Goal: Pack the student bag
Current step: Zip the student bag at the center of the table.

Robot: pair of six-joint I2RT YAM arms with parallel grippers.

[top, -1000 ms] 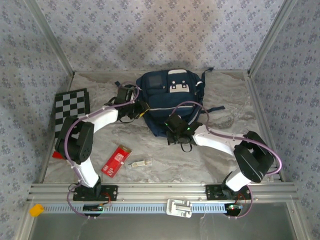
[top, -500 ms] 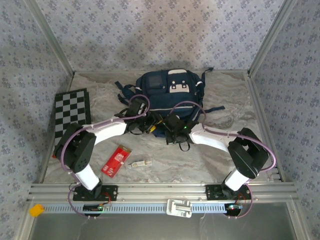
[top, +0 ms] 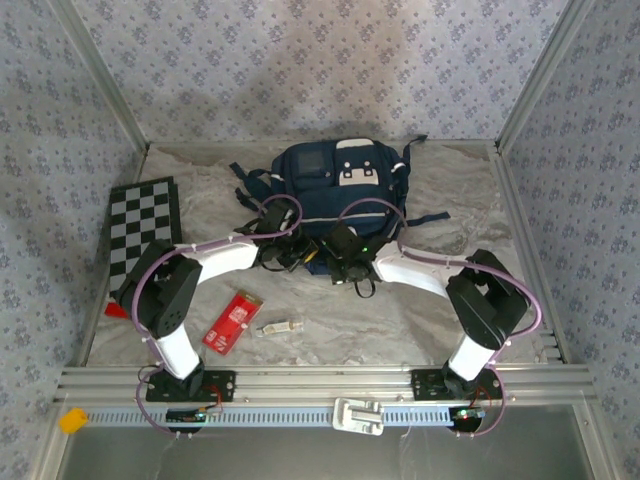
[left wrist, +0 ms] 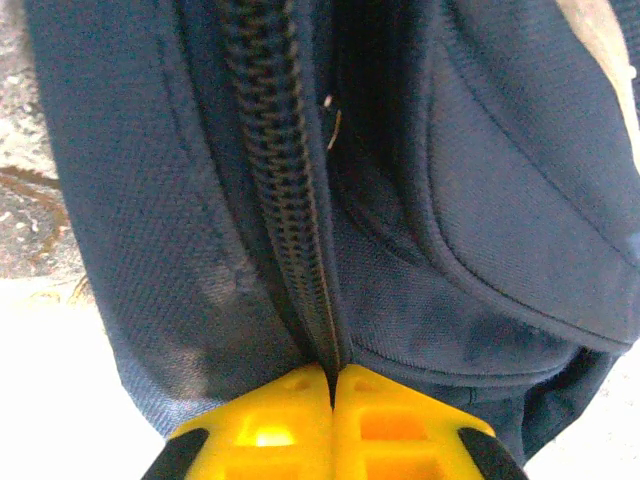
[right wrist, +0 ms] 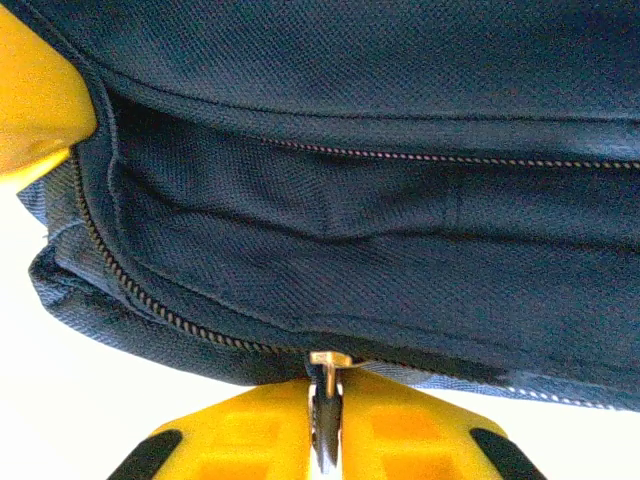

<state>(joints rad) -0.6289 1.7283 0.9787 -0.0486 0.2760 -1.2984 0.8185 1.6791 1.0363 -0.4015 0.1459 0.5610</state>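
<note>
The student bag [top: 340, 195], navy blue with a white patch, lies at the back middle of the table. Both grippers meet at its near edge. My left gripper [top: 300, 256] is shut, its yellow fingertips [left wrist: 290, 410] pinching the fabric beside the bag's zipper track [left wrist: 275, 190]. Just to its right, my right gripper [top: 336, 254] is slightly open around the metal zipper pull [right wrist: 327, 385], which stands between its yellow fingers [right wrist: 400, 420]. In the right wrist view the bag [right wrist: 380, 230] has a partly open zipper line, and a yellow finger of the left gripper [right wrist: 35, 110] shows at upper left.
A folded chessboard [top: 143, 222] lies at the left edge. A red packet [top: 232, 322] and a small pale object [top: 280, 327] lie on the near left of the table. Loose bag straps [top: 432, 218] trail to the right. Patterned walls close in three sides.
My left arm has swung right from the bag's left side to its near edge and shut on the fabric. My right gripper has barely moved along that edge.
</note>
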